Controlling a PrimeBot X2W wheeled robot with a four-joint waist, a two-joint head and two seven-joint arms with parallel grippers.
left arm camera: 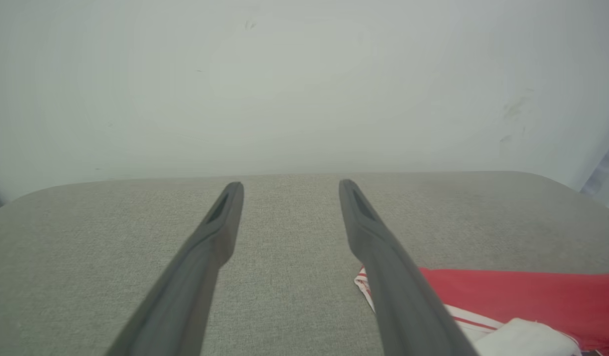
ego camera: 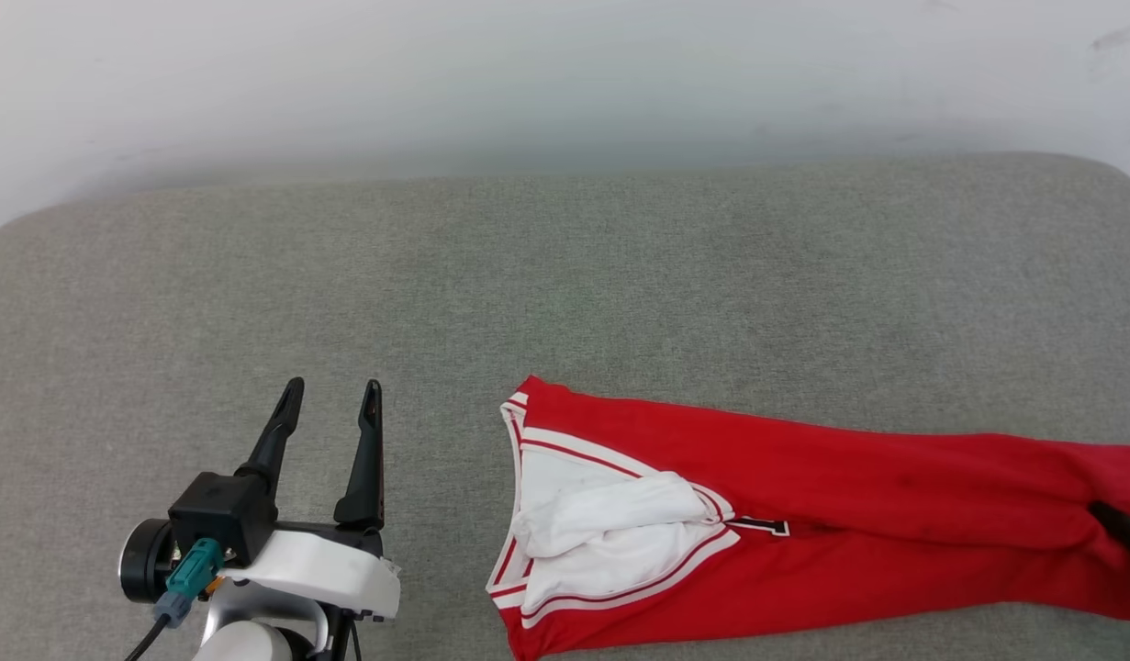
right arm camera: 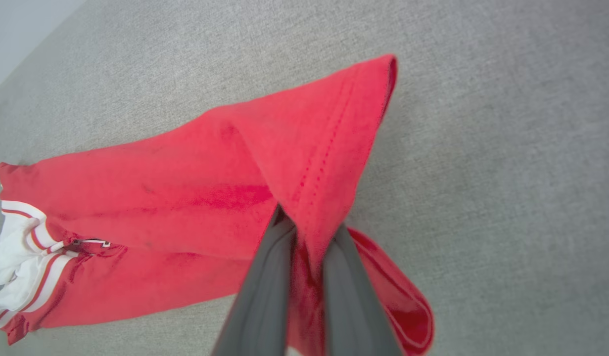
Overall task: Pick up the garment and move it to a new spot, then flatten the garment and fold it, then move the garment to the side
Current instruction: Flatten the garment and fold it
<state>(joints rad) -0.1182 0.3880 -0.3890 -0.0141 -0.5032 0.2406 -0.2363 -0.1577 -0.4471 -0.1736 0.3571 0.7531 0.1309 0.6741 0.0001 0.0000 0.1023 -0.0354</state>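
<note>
Over on the right half of the grey cushion (ego camera: 565,275), the garment (ego camera: 849,496) lies stretched long, collar toward the middle. Its red hem is clamped tight in the right gripper (right arm camera: 309,222), maybe lifted slightly. Off to the side, the left gripper (ego camera: 333,390) is spread wide, holding nothing.

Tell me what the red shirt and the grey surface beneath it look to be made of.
Red jersey shirt with white striped trim: soft matte knit, probably; it drapes in folds and shows a stitched hem. Grey fabric-covered surface: woven upholstery cloth, matte, with visible weave grain.
</note>
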